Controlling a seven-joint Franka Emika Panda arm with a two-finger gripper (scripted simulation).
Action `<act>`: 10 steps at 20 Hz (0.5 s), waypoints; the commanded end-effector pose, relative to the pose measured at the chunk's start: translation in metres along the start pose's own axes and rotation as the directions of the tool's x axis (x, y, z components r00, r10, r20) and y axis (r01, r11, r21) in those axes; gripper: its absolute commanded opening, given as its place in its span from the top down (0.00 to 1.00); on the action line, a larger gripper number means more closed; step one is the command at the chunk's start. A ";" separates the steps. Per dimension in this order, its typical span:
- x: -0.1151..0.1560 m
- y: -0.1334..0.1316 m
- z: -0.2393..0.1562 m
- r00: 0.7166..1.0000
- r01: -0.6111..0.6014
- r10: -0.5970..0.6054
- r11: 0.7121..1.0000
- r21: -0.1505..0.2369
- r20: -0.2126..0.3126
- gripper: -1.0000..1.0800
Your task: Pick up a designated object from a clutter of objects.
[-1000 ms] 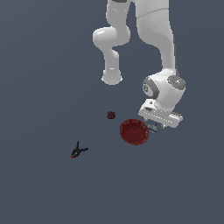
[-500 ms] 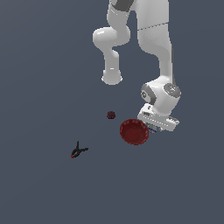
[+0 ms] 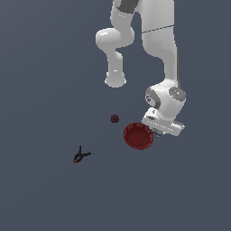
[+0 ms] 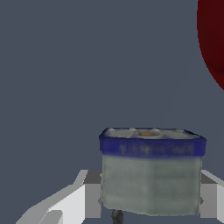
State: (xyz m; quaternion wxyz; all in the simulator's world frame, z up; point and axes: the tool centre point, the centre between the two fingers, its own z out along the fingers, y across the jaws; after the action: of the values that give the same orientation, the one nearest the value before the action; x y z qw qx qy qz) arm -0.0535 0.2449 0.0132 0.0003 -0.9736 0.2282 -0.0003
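Currently the gripper [image 4: 151,199] brackets the whitish-grey block [image 4: 151,175]: one pale finger [image 4: 89,197] shows at each flank, jaws spread about as wide as the block. Whether the pads press on it cannot be told; contact line not visible.

Block sits on the floor between the fingers, just beside the red bowl [image 3: 138,136], on the exterior view's right of it. Blue band [image 4: 153,148] near its top, a yellowish fleck above.

Judgement: small, rigid, light; flat grey sides look smooth, so may slip. Best hold is across those flat sides, below the band.

Hidden: in the exterior view the wrist covers block and fingers. Bowl is cropped in the wrist view. Dark red lump [image 3: 114,118] and black clamp [image 3: 80,156] lie well apart.
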 end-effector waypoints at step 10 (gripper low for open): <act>0.000 0.004 -0.007 1.000 0.000 0.000 1.000 0.000 0.000 1.00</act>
State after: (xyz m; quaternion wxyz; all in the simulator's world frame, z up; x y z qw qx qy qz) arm -0.0552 0.2424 0.0171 0.0000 -0.9736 0.2281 0.0001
